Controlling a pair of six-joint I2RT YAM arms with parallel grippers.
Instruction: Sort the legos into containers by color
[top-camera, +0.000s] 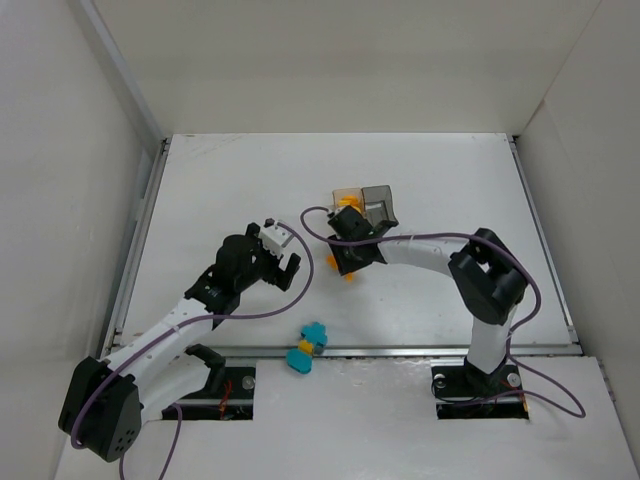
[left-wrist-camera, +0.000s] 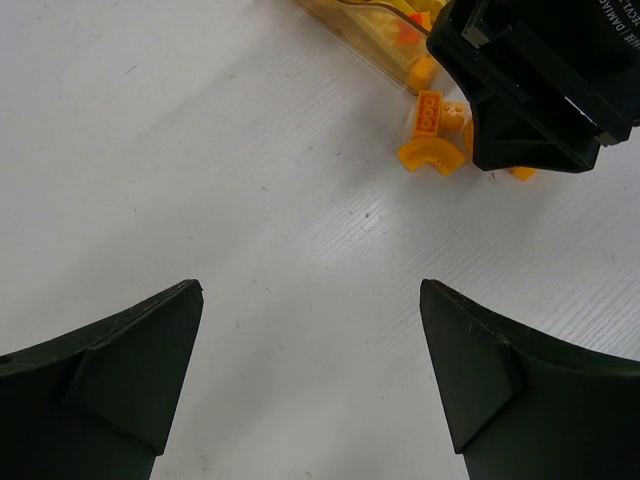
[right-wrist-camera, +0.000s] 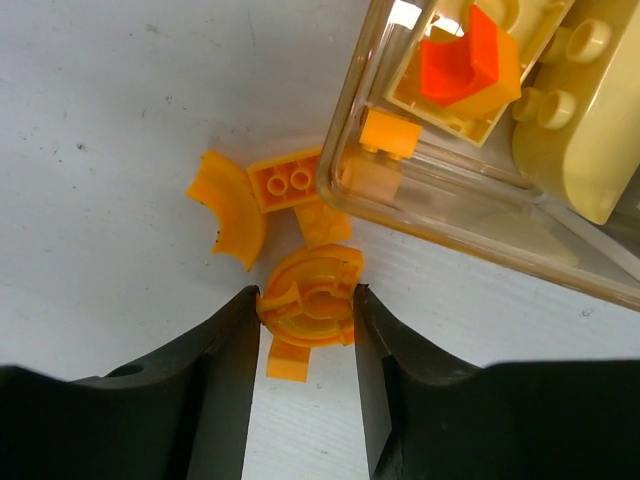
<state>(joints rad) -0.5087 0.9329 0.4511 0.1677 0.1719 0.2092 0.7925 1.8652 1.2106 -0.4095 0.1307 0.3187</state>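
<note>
My right gripper (right-wrist-camera: 306, 300) is shut on a round orange lego (right-wrist-camera: 310, 300), right in front of the orange-amber bin (right-wrist-camera: 440, 215). Other orange legos lie by it: a curved piece (right-wrist-camera: 232, 205), a two-stud brick (right-wrist-camera: 288, 180) and a small block (right-wrist-camera: 288, 362). The bin holds orange and pale yellow pieces (right-wrist-camera: 470, 70). In the top view the two joined bins, amber (top-camera: 347, 199) and smoky grey (top-camera: 379, 205), sit mid-table behind the right gripper (top-camera: 350, 245). Teal-blue and yellow legos (top-camera: 307, 345) lie at the near edge. My left gripper (left-wrist-camera: 310, 300) is open and empty over bare table, left of the orange pile (left-wrist-camera: 432, 130).
White walls enclose the table on three sides. The near table edge has a metal rail (top-camera: 400, 351). The right arm's cable (top-camera: 420, 240) loops above the table near the bins. The left arm (top-camera: 230, 280) sits left of the bins.
</note>
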